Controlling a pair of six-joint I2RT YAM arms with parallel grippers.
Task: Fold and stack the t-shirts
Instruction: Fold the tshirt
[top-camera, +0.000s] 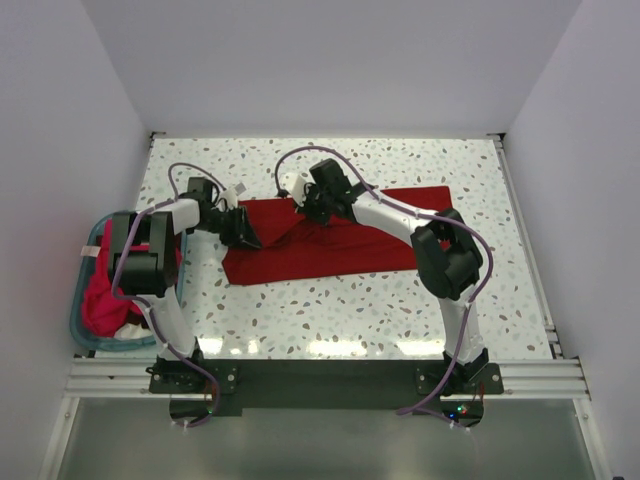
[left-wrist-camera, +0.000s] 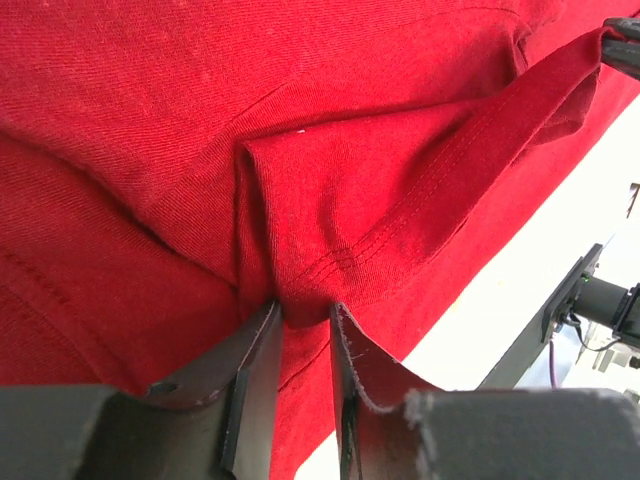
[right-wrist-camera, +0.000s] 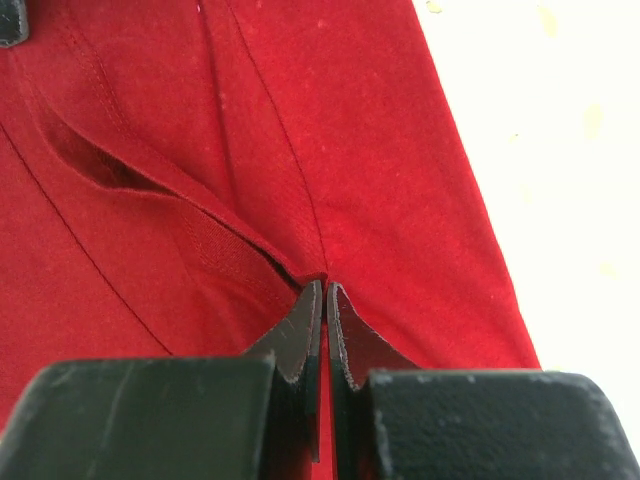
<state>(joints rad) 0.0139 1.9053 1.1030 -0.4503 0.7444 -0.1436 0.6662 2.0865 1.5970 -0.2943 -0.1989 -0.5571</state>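
A deep crimson t-shirt (top-camera: 340, 245) lies partly folded across the middle of the table. My left gripper (top-camera: 246, 232) is at its left end, closing on a bunched fold near a stitched hem (left-wrist-camera: 303, 312). My right gripper (top-camera: 312, 210) is at the shirt's upper left edge, its jaws pressed together on a thin fold of the crimson cloth (right-wrist-camera: 324, 290). The cloth slopes loosely between the two grippers. A brighter pinkish-red t-shirt (top-camera: 105, 305) lies crumpled in the basket at the left.
A teal plastic basket (top-camera: 78, 325) sits off the table's left edge beside the left arm. The speckled white tabletop (top-camera: 330, 310) shows in front of the shirt. White walls close in the back and both sides.
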